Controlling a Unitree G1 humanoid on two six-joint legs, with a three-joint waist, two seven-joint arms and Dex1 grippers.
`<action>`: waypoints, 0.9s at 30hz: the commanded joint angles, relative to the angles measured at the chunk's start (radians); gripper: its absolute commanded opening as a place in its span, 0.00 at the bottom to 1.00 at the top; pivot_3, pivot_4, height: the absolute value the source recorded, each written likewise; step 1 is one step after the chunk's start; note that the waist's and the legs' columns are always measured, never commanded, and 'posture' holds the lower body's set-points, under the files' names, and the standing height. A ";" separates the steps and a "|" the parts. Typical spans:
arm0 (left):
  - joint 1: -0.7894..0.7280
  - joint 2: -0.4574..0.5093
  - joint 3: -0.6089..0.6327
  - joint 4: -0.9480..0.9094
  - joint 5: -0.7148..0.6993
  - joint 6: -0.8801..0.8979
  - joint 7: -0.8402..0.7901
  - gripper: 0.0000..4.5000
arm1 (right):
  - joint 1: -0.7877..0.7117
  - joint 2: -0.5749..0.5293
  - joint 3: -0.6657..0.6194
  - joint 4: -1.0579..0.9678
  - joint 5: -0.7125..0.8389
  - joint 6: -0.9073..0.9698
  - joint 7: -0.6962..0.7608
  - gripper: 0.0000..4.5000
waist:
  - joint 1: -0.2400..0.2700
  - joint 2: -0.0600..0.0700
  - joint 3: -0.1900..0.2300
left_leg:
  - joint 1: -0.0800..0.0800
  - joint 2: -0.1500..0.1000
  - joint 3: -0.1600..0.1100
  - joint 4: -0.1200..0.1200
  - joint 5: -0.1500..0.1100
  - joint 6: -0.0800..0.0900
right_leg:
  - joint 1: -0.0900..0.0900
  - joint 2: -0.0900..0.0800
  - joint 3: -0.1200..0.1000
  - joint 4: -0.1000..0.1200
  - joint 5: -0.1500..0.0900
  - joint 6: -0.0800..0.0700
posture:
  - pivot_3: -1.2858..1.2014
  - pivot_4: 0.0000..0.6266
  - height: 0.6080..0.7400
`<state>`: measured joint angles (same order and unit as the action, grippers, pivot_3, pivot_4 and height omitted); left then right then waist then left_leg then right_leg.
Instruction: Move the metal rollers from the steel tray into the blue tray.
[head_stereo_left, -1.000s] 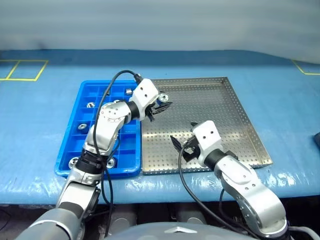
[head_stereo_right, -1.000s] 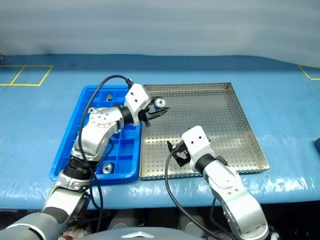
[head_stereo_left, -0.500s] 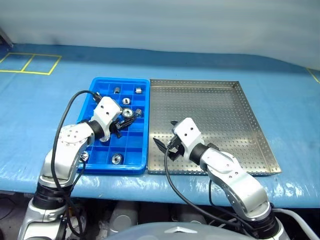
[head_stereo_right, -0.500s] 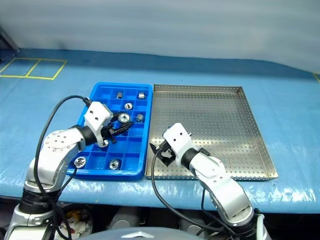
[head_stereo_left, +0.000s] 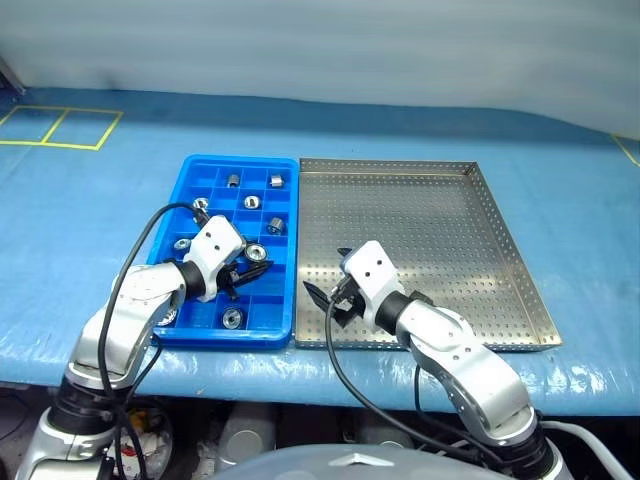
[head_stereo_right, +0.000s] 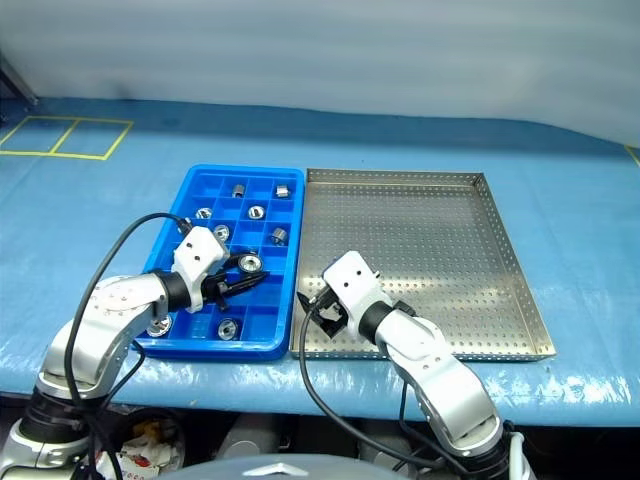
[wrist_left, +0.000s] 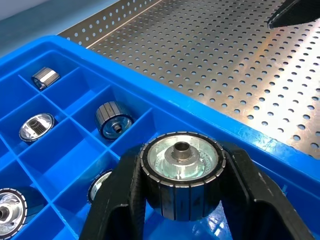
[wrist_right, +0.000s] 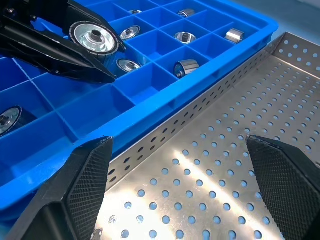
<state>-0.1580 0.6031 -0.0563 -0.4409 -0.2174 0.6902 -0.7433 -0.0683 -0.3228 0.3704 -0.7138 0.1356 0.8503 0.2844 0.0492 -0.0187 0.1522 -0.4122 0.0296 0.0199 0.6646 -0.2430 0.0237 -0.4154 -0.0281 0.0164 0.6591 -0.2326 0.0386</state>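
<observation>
My left gripper (head_stereo_left: 248, 264) is shut on one metal roller (wrist_left: 181, 161), a shiny cylinder with a dark centre hole. It holds the roller just above a right-column compartment of the blue tray (head_stereo_left: 190, 336). Several more metal rollers, such as one at the far end (head_stereo_left: 232, 180) and one near the front (head_stereo_left: 232, 318), lie in separate compartments. The steel tray (head_stereo_left: 430, 225) lies to the right of the blue one, and its perforated floor shows bare. My right gripper (wrist_right: 179, 145) stands open and empty over the steel tray's near left corner.
Both trays rest side by side, touching, on a blue-covered table (head_stereo_left: 580, 230). Yellow floor-style markings (head_stereo_left: 60, 128) sit at the far left. A black cable (head_stereo_left: 140, 225) loops above my left forearm over the blue tray's left edge.
The camera has shifted. My left gripper carried the roller from the steel tray's far left edge to above the blue tray and sank lower. The right gripper drifted slightly left.
</observation>
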 joint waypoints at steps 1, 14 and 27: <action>-0.023 0.012 -0.016 -0.019 -0.025 -0.004 -0.018 0.38 | 0.002 0.007 -0.002 -0.039 -0.003 -0.015 -0.006 1.00 | -0.003 0.000 0.000 | 0.000 0.000 0.000 0.000 0.000 0.000 | 0.000 0.000 0.000 0.000 0.000 0.000 | 0.57 0.24 1.00; -0.080 0.036 -0.120 0.088 -0.019 -0.026 -0.086 0.38 | 0.025 0.019 -0.001 -0.058 -0.018 -0.009 -0.032 1.00 | -0.013 0.000 0.000 | 0.000 0.000 0.001 0.000 0.000 0.000 | 0.000 0.000 0.000 0.000 0.000 0.000 | 0.56 0.24 1.00; -0.055 0.063 -0.084 0.048 -0.063 0.003 -0.094 0.99 | 0.048 0.016 -0.005 -0.080 -0.019 0.000 -0.052 1.00 | -0.026 0.000 0.000 | 0.000 0.000 0.001 0.000 0.000 0.000 | 0.000 0.000 0.000 0.000 0.000 0.000 | 0.55 0.24 1.00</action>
<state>-0.2227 0.6540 -0.1568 -0.3600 -0.2780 0.6893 -0.8372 -0.0181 -0.3099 0.3746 -0.7539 0.1203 0.8580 0.2368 0.0232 -0.0186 0.1522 -0.4118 0.0300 0.0203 0.6643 -0.2430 0.0237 -0.4156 -0.0280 0.0167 0.6591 -0.2329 0.0384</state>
